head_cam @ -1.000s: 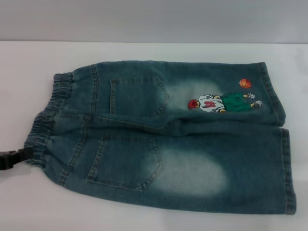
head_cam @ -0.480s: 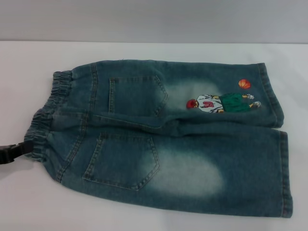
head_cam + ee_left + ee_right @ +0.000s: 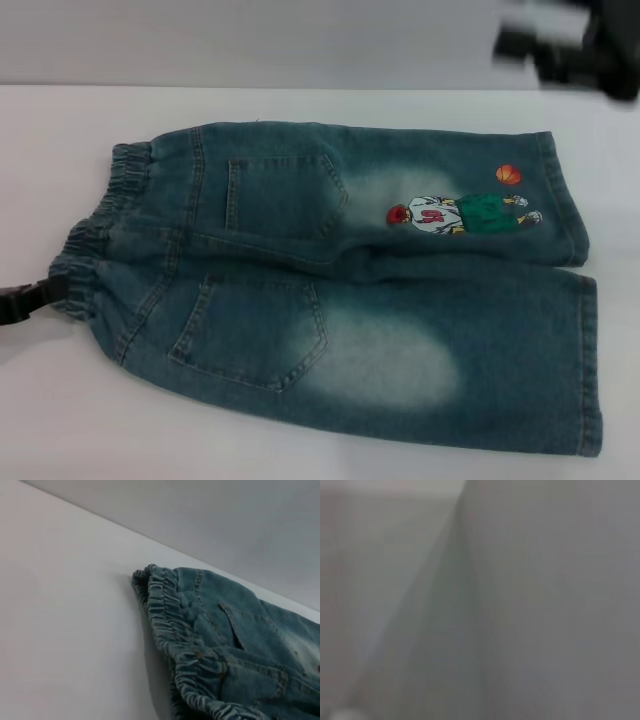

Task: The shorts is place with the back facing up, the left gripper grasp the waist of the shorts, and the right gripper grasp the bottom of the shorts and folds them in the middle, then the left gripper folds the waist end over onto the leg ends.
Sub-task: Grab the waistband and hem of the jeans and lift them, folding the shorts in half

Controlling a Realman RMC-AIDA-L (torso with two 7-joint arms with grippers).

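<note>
I see the shorts (image 3: 350,280) lying flat on the white table (image 3: 60,140), back side up, both back pockets showing. Long axis runs left to right across my head view: the waist of the shorts (image 3: 95,235) points toward the robot's left, the leg ends (image 3: 580,300) toward its right. The far leg carries the cartoon player print (image 3: 465,213) with an orange ball (image 3: 508,175) near its hem.

The left gripper (image 3: 40,297) is at the near corner of the waistband, black tip touching the puckered band; it looks pinched on the fabric there, though I cannot confirm the grip. Left wrist view shows the ruffled band (image 3: 175,630) and one pocket.

The right gripper (image 3: 565,45) is up at the far right, above the table and well apart from the shorts; blurred, so I cannot tell its jaws. Right wrist view shows nothing legible.
</note>
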